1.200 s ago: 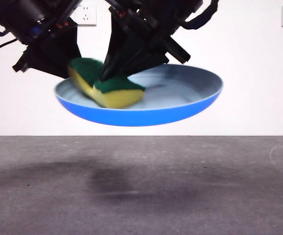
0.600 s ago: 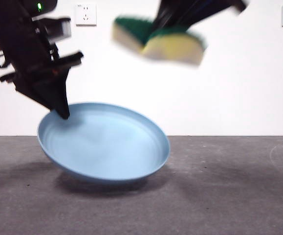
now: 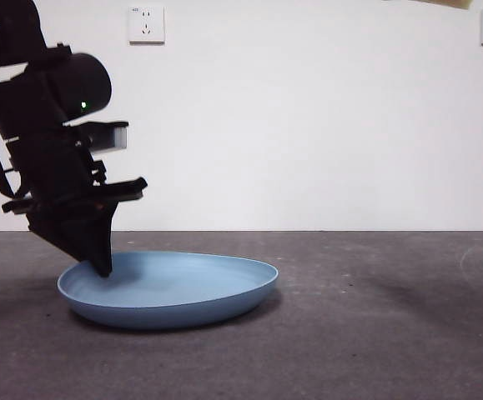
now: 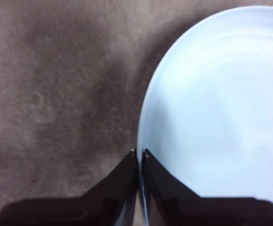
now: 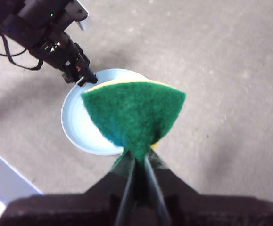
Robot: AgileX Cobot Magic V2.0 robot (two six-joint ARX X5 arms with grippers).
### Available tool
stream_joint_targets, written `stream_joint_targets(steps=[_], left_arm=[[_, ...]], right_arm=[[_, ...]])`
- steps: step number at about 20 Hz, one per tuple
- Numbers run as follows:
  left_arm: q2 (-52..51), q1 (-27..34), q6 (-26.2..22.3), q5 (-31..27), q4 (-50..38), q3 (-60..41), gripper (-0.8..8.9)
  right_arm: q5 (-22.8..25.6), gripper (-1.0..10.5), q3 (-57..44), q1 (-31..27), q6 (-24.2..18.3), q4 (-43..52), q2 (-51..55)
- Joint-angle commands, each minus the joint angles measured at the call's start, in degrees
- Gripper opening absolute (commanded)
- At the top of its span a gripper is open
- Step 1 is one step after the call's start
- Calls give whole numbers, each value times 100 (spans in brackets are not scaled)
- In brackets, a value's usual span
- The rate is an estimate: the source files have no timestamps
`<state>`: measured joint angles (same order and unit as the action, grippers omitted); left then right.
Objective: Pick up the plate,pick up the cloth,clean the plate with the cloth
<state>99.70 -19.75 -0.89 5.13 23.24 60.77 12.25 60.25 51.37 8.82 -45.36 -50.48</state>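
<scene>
Front view: plate (image 3: 174,293) lying on the counter (image 3: 374,333).
Left tool (image 4: 139,152) pinches its rim; right tool (image 5: 137,162), raised high, grips the sponge (image 5: 134,112).

Grey felt-like surface (image 3: 374,333) under a white wall (image 3: 324,125); two wall sockets (image 3: 146,24) high up, well apart.

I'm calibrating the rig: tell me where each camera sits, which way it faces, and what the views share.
Front view: low, level across the table, facing the white wall; shows the left gripper clamped on the light blue plate.
Left wrist view: looks down past the gripper at the plate's rim.
Right wrist view: high up, looking down past the right gripper holding the green-and-yellow sponge.
Shared: the plate appears in all three.
</scene>
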Motion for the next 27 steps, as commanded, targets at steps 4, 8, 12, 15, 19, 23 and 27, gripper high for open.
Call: stream_joint_targets(steps=[4,8,12,15,19,23,27], left_arm=[[140,-2,-81,-68,-92,-33,401],[122,-4,-24,-55,-92,-33,405],[-433,-13,310,-24,-83,-33,405],[-1207,-13,385,-26,-149,-33,405],[-2173,-13,413,-76,-129,-39,405],[-2905,-17,546,-621,-177,-212,405],[-3893,-13,586,-684,-570,-1058,405]], right_arm=[[33,-12,-50,0,81,-125,-52],[339,-12,-50,-2,81,-105,-85],[623,-12,-50,-146,234,-92,-455],[605,-12,-50,-568,302,-81,-1091],[188,-12,-50,-1261,302,422,-2083],[-933,-12,-50,-1980,271,1237,-2979],[-942,-12,-50,-2382,269,1499,-3818]])
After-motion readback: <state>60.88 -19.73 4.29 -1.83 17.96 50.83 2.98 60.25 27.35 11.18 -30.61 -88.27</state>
